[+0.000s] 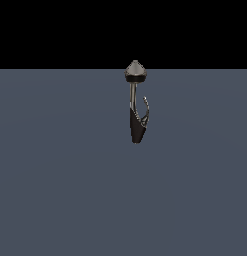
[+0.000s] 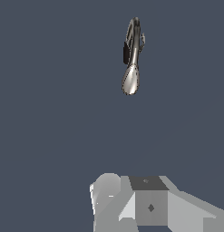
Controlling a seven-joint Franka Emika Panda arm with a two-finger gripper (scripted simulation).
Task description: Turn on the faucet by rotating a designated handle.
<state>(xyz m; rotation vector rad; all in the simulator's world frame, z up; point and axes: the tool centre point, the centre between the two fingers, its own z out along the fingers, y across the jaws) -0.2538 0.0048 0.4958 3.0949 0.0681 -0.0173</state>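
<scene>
Item 1. Floor (image 1: 60, 190): flat slate-blue surface filling the lower part of the exterior view under a black band; it is also the whole backdrop of the wrist view.

Item 2. My gripper (image 2: 145, 204): seen only in the wrist view as pale grey blocks with a darker square panel, at the picture's edge. The fingertips do not show, so I cannot tell whether it is spread or closed. Nothing appears in its hold. It sits well apart from the faucet. It is outside the exterior view.

Item 3. Faucet (image 1: 137, 125): slim dark fixture standing alone on the floor, just to the exterior view's right of centre. Black tapered body at the bottom, thin metal stem above, grey cone-shaped cap on top. In the wrist view it appears foreshortened, its rounded silvery end nearest my camera.

Item 4. Handle (image 1: 147, 109): thin curved silvery lever, branching from the black body on the exterior view's right side and curling upward beside the stem. Nothing touches it.
</scene>
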